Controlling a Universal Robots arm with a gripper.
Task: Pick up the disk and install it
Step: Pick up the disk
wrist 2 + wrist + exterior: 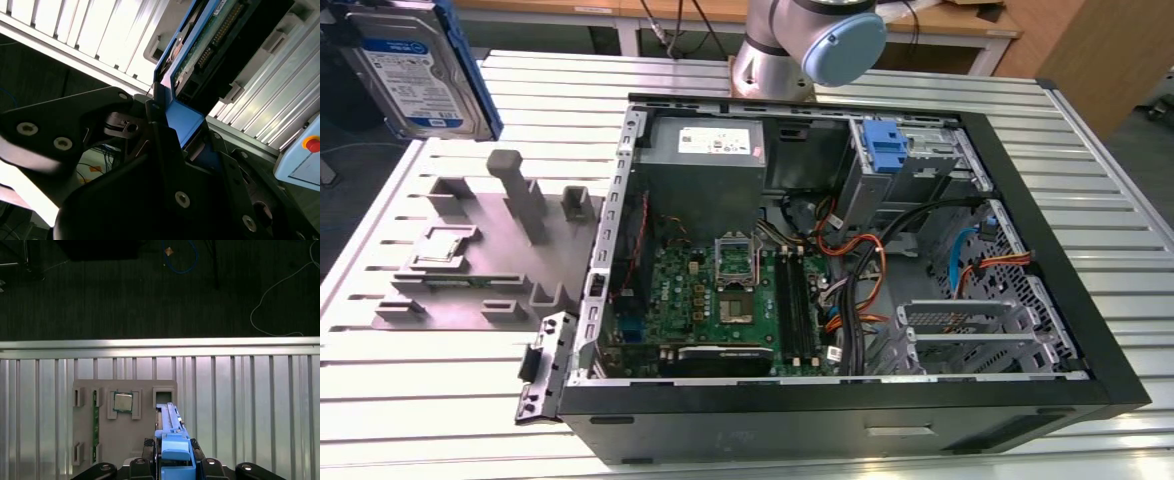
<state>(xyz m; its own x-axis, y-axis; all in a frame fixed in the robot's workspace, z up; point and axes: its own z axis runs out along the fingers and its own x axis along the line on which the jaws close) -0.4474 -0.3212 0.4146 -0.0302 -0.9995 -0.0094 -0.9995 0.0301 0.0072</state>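
Disk [414, 65] in claw [175, 462], above grey fixture [86, 426]

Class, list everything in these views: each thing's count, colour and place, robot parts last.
disk: one, silver-grey with blue rails, aloft, exterior view's upper left
computer case: one, black, open, on the table
power supply: one, grey, inside the case
motherboard: one, green, inside the case
fixture tray: one, grey, exterior view's left of the case
processor chip: one, silver, in a tray pocket
table: one, silver, slatted
arm: one, grey, beyond the case
gripper: one, black, shut on the disk
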